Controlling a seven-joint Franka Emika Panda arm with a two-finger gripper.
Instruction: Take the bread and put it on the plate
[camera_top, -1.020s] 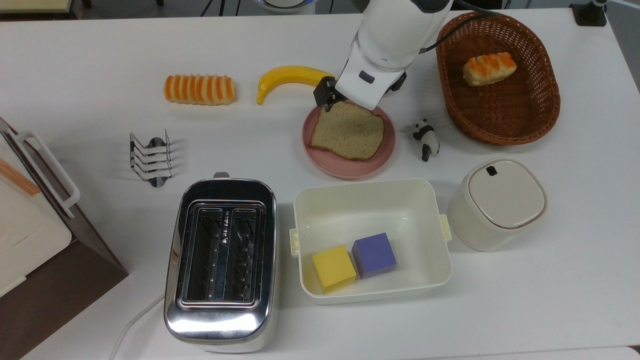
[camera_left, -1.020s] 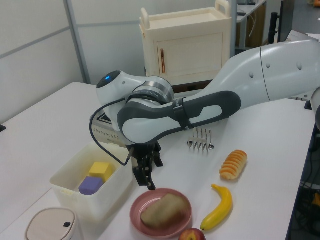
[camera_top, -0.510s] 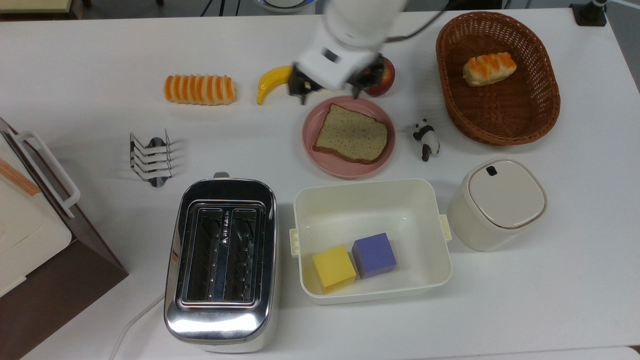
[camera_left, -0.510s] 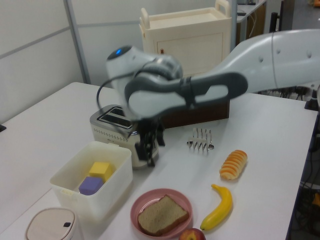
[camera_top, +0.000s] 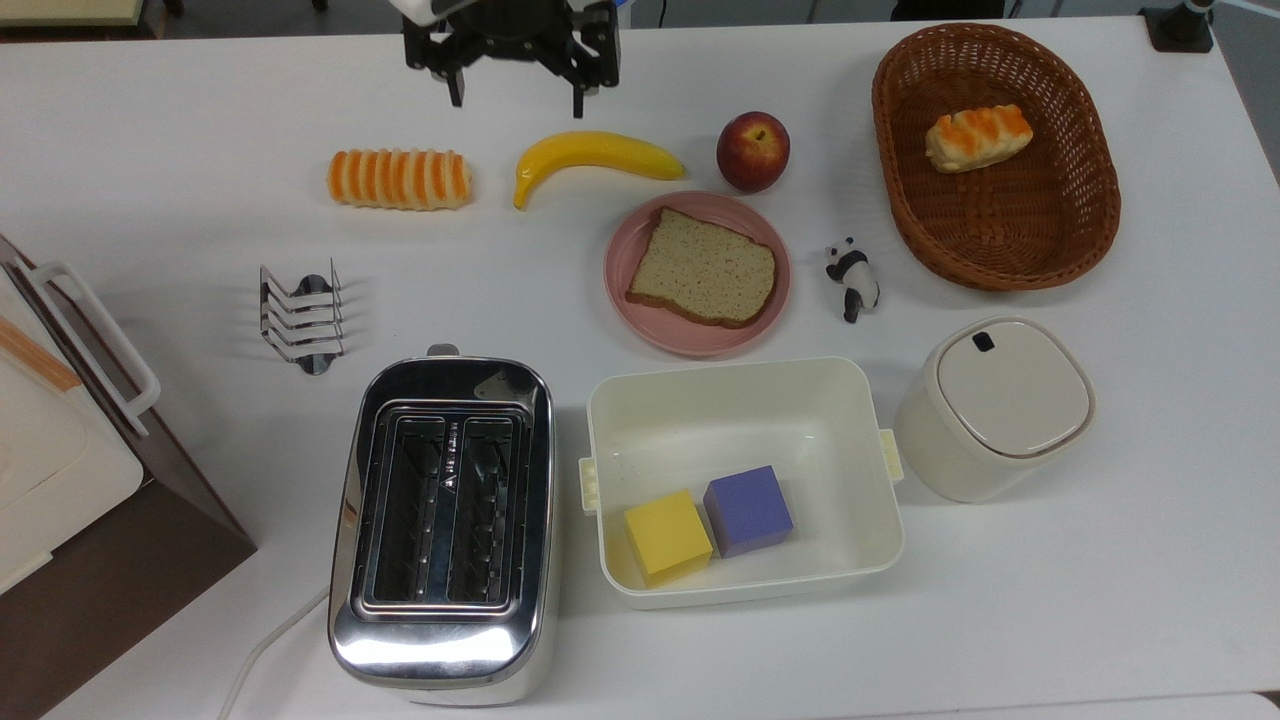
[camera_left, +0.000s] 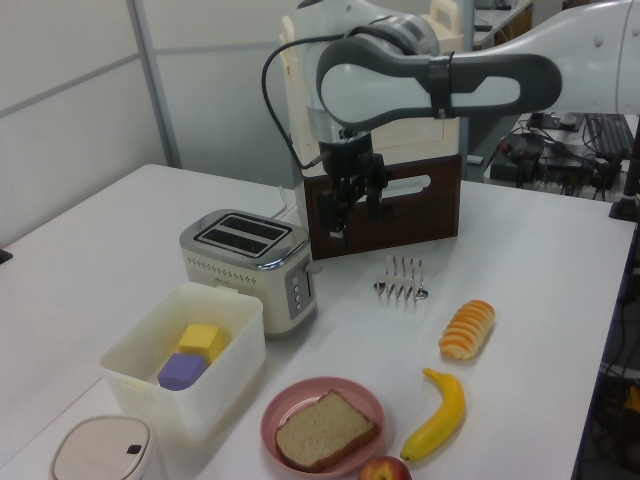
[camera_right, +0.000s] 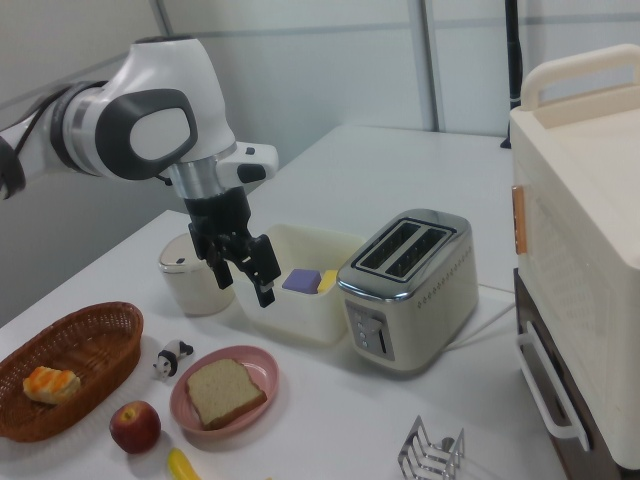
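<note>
White arm raised, claw (camera_top: 517, 85) open, empty

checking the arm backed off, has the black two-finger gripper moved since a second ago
Yes. In the top view the gripper has gone from over the round pink plate's far rim to beyond the yellow banana, toward the top view's upper left, open and empty.

Top view of my desk (camera_top: 150, 120). My pincer (camera_top: 515, 85) hangs at the upper edge, fingers spread apart and holding nothing, well apart from the plate (camera_top: 625, 250). The bread (camera_top: 703, 267) lies flat on the plate. Banana (camera_top: 590, 155) and apple (camera_top: 752, 150) sit just above the plate; the panda figurine (camera_top: 852, 276) stands at the top view's right of it.
</note>
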